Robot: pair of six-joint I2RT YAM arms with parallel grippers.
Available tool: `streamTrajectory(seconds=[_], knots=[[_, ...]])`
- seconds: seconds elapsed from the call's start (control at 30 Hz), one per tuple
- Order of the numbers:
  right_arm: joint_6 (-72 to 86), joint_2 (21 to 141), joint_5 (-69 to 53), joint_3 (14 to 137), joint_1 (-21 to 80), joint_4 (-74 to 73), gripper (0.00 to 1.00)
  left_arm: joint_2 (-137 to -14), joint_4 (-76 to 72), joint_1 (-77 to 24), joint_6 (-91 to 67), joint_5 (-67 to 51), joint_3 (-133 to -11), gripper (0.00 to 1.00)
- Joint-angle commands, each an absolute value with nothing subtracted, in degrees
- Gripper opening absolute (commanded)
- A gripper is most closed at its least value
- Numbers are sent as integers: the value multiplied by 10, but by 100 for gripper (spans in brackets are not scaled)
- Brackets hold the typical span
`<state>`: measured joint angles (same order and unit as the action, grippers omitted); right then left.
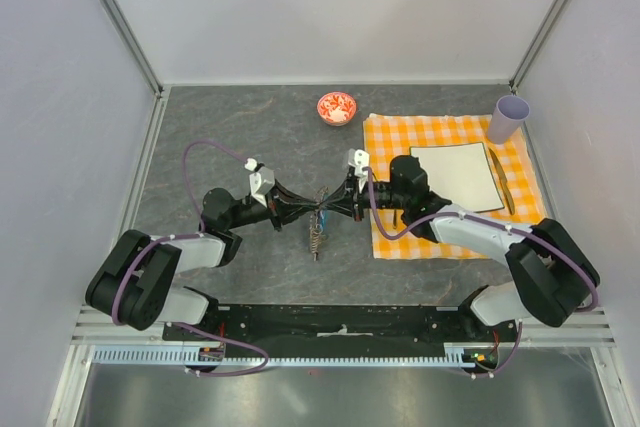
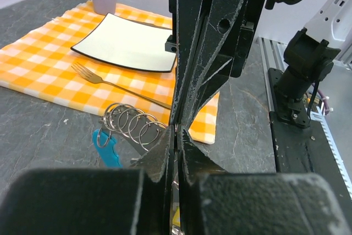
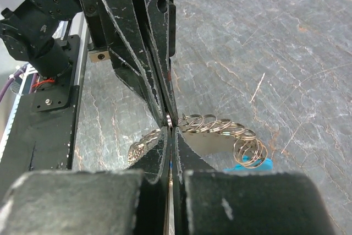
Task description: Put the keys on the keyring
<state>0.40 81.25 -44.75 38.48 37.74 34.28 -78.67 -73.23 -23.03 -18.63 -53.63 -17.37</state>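
Tightly closed, left gripper [image 2: 176, 131] and right gripper [image 3: 170, 129] pinch the keyring [image 2: 132, 121]

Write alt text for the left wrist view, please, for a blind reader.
The shut left gripper meets the shut right gripper tip to tip above a grey table, beside the keyring of silver coils with its blue strip. Behind lie a fork and white plate on an orange-checked cloth.

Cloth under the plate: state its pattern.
The cloth is orange-and-white checked, clearest in the top external view.
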Motion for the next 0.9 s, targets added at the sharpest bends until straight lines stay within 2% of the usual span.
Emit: streamTrajectory(seconds=[0.0,0.03,0.2,0.3,0.53,0.87], knots=[[-66,778,-427,454,379,242,0,-777,-908,-226,-177,-544,-172,16],[-99,769,-419,464,379,176,0,-769,-884,-225,-166,-541,-173,20],[-175,718,-347,526,380,29,0,-689,-725,-225,-63,-514,-178,40],[-221,718,-312,579,386,-63,0,-648,-651,-224,-19,-495,-179,45],[-304,785,-140,746,484,-290,0,-636,-613,-225,-14,-491,-185,47],[-345,817,-96,789,523,-334,0,-607,-563,-231,39,-522,-190,49]])
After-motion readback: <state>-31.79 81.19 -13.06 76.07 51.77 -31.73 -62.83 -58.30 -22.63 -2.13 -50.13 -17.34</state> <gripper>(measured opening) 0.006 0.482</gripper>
